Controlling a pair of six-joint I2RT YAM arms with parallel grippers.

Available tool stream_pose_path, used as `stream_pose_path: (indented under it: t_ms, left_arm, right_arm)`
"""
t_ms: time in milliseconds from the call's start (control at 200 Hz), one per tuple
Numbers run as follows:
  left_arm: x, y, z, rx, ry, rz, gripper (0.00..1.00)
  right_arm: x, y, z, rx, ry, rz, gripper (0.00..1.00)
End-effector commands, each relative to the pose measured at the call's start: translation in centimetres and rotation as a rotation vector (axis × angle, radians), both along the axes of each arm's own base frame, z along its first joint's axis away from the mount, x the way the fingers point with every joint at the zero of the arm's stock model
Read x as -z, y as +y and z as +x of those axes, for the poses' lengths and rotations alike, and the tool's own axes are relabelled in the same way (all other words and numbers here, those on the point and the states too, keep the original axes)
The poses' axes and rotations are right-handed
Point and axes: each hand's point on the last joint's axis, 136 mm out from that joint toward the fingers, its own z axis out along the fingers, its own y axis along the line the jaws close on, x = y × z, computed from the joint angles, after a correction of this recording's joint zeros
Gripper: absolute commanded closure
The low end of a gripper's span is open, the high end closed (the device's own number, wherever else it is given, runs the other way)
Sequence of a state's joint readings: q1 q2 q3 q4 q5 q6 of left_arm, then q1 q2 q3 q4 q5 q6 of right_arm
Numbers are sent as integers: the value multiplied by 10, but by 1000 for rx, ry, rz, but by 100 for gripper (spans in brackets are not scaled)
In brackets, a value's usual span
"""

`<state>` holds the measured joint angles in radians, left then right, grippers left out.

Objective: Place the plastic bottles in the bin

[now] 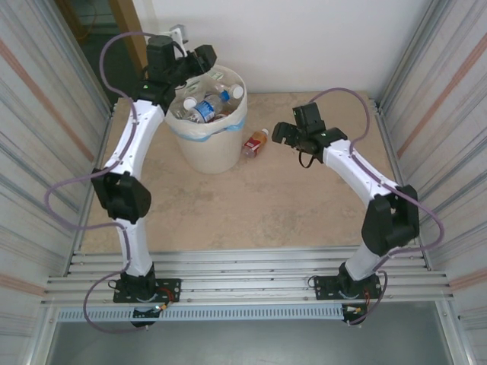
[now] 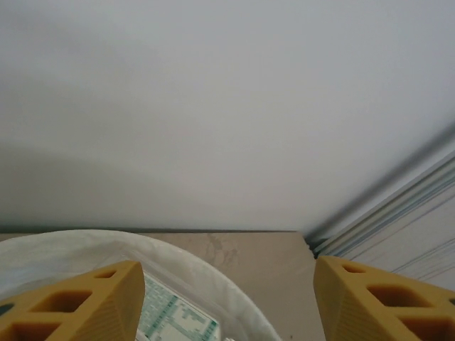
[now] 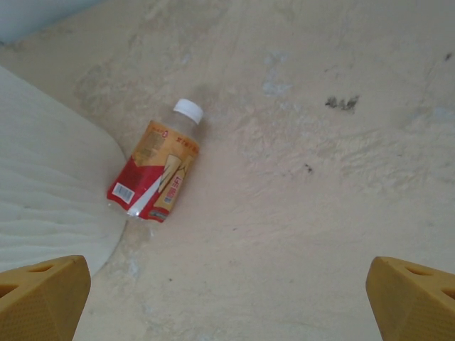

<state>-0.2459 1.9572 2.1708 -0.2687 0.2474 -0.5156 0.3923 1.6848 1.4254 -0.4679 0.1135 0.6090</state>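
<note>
Beige table (image 1: 228, 213), right claw (image 3: 227, 291) wide open, empty, near bottle (image 3: 160, 174)

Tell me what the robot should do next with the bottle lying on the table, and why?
Probably move the right gripper over and down onto the red-labelled bottle, then close on it. That bottle lies on its side on the table beside the bin, not yet inside, and the right gripper hangs open close by, empty.

White arm links (image 1: 141, 133) with black joints (image 1: 125, 198), looping lilac cables (image 1: 49, 199), and mustard-yellow tool fingers (image 3: 43, 298), seemingly hollow-ribbed.
</note>
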Motion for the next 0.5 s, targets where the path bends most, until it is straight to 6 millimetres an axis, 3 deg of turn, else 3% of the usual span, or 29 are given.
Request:
stream_pose_path:
  t_ms: [0,185,401,491]
  left_arm:
    - [-52,6,-35,22,-127,-18,33]
    - [-59,12,-81,29,-156,-16,22]
    - [-39,17,-128,29,-133,4,2]
    - [-33,17,-148,28,-136,11,1]
  right_arm:
    - [11,17,13,1,57,85,2]
    - [38,36,38,-9,116,132,2]
    - [70,54,59,-19,175,145,2]
    - [79,62,64,-29,190,152,2]
